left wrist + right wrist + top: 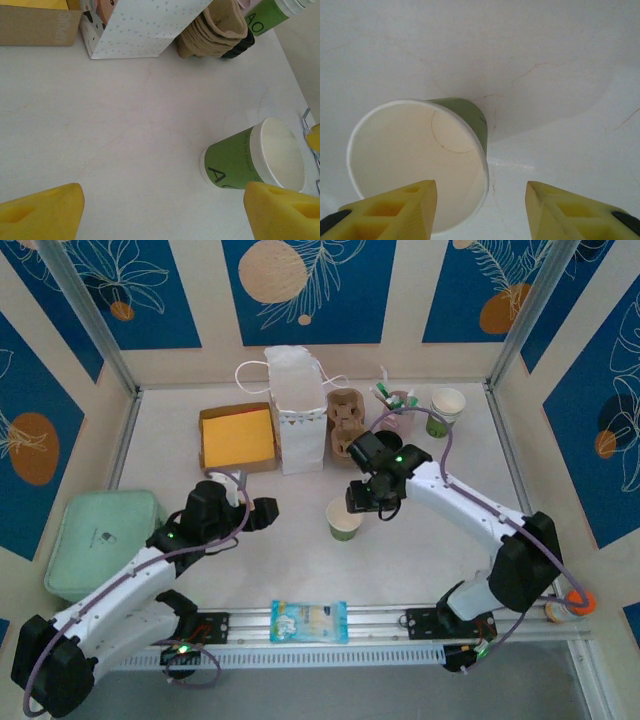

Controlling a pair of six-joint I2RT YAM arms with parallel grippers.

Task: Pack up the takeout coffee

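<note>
Your cup [344, 521] stands upright and empty on the table [300, 570], near the middle, in front of the bag [298, 410] and the brown carrier [345, 420]. In the left wrist view its green band shows large dark letters, "AO", with a line of fine print beside them that is too small to read. Your right gripper [481, 192] sits just beside the cup's right rim with its jaws apart, grasping nothing. One yellow finger [395, 210] overlaps the cup's mouth and the other is over bare table; you cannot tell whether the first touches the rim. Your left gripper [162, 200] is to the cup's left, apart from it, spread wide and also empty. At the back right a second cup [270, 12] shows the same "AO" on green. The bag is white with tiny printed triangles and a cartoon face at one edge. The box [37, 25] beside it has pale lettering on its side, too faint to read. The mint case [100, 540] on the left has a small dark logo, also unreadable.
</note>
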